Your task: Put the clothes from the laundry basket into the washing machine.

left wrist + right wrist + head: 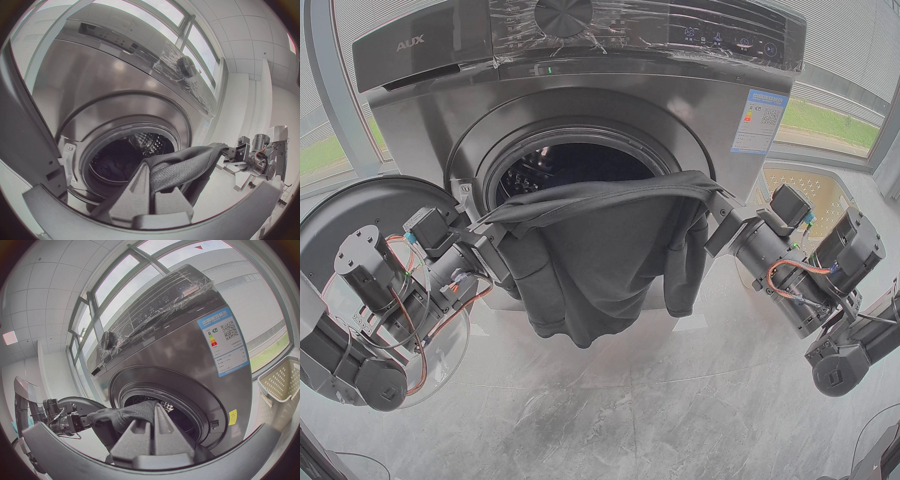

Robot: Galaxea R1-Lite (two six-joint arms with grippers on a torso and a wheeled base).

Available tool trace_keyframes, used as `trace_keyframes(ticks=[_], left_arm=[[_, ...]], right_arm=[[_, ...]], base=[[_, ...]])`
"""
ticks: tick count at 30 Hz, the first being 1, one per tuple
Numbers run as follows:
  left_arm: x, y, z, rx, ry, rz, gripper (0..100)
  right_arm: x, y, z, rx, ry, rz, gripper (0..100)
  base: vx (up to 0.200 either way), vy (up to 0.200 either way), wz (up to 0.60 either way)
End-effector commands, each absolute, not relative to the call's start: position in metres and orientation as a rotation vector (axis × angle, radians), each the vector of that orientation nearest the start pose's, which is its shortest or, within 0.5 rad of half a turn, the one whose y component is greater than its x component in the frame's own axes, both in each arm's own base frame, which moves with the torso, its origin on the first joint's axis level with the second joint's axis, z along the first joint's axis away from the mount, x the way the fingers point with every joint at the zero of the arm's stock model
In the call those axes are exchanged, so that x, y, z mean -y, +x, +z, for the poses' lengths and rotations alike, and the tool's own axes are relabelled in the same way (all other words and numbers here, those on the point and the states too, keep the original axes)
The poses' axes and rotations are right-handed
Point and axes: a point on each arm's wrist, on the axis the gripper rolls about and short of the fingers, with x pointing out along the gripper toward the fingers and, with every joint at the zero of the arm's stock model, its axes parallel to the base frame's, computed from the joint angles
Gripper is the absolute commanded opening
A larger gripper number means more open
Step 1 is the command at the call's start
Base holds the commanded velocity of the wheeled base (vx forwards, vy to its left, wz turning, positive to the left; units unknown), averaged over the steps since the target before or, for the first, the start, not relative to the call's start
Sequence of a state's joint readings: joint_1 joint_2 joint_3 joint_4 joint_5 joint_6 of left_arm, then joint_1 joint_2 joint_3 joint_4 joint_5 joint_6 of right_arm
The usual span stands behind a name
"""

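Left tool (486, 228) and right tool (717, 202) each clamped on one end of black garment (600, 256) — top edge stretched between them, rest hanging above floor (625, 400), just before open drum mouth (575, 165) of washing machine (650, 103) — laundry basket (824, 187) beyond, right.

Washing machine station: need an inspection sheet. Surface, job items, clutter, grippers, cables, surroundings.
Surface: grey marbled floor.
Job's things: dark garment stretched between both grippers, hanging before the washing machine and its open drum mouth; door swung open on the robot's left; laundry basket beside the machine on the right.
Clutter: nothing seen.
Grippers: left gripper and right gripper each shut on a garment end.
Cables: orange wiring looped on both wrists.
Surroundings: windows behind, grass outside.
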State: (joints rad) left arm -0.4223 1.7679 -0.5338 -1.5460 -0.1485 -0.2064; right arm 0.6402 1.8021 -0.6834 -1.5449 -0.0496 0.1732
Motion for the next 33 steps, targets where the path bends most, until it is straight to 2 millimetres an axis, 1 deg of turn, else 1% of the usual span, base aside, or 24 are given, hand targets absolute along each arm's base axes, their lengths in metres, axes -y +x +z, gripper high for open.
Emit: trace_keyframes(ticks=[1,7,9,10,12,13,14,15,16,18,21,22,24,27,28,30,32,33], left_arm=[[0.127,0.261,0.181,0.239,-0.244,-0.614,0],[0.129,0.26,0.183,0.244,-0.246,-0.624,0],[0.137,0.258,0.182,0.241,-0.249,-0.649,0],[0.145,0.256,0.179,0.227,-0.251,-0.681,0],[0.15,0.254,0.178,0.222,-0.251,-0.697,0],[0.16,0.253,0.178,0.22,-0.254,-0.736,0],[0.164,0.253,0.178,0.223,-0.257,-0.749,0],[0.164,0.253,0.178,0.223,-0.257,-0.749,0],[0.17,0.255,0.178,0.226,-0.259,-0.762,0],[0.171,0.258,0.181,0.238,-0.265,-0.766,0],[0.173,0.26,0.189,0.273,-0.279,-0.765,0],[0.173,0.262,0.192,0.286,-0.283,-0.755,0],[0.172,0.264,0.195,0.299,-0.285,-0.747,0],[0.171,0.264,0.199,0.316,-0.281,-0.742,0],[0.171,0.264,0.199,0.316,-0.281,-0.742,0],[0.171,0.264,0.202,0.33,-0.283,-0.741,0],[0.171,0.264,0.202,0.33,-0.283,-0.741,0],[0.171,0.264,0.206,0.346,-0.286,-0.74,0]], right_arm=[[-0.178,0.247,0.211,0.36,0.309,0.606,0],[-0.177,0.248,0.21,0.358,0.306,0.601,0],[-0.179,0.248,0.21,0.356,0.307,0.606,0],[-0.18,0.247,0.208,0.347,0.307,0.612,0],[-0.18,0.246,0.205,0.335,0.303,0.614,0],[-0.182,0.245,0.197,0.301,0.294,0.625,0],[-0.185,0.244,0.189,0.275,0.286,0.634,0],[-0.185,0.244,0.189,0.275,0.286,0.634,0],[-0.192,0.244,0.175,0.224,0.273,0.648,0],[-0.201,0.239,0.159,0.162,0.267,0.676,0],[-0.207,0.235,0.144,0.104,0.247,0.695,0],[-0.208,0.235,0.14,0.089,0.243,0.699,100],[-0.211,0.235,0.13,0.056,0.229,0.704,100],[-0.212,0.222,0.106,-0.045,0.185,0.727,100],[-0.212,0.221,0.104,-0.053,0.182,0.726,100],[-0.215,0.208,0.082,-0.149,0.139,0.757,100],[-0.215,0.208,0.082,-0.149,0.139,0.757,100],[-0.216,0.196,0.063,-0.231,0.101,0.776,100]], base=[[0.0,0.0,0.0],[0.0,0.0,0.0],[0.0,0.0,0.0],[0.0,0.0,0.0],[0.0,0.0,0.0],[0.0,0.0,0.0],[0.0,0.0,0.0],[0.0,0.0,0.0],[0.0,0.0,0.0],[0.0,0.0,0.0],[0.0,0.0,0.0],[0.0,0.0,0.0],[0.0,0.0,0.0],[0.0,0.0,0.0],[0.0,0.0,0.0],[0.0,0.0,0.0],[0.0,0.0,0.0],[0.0,0.0,0.0]])
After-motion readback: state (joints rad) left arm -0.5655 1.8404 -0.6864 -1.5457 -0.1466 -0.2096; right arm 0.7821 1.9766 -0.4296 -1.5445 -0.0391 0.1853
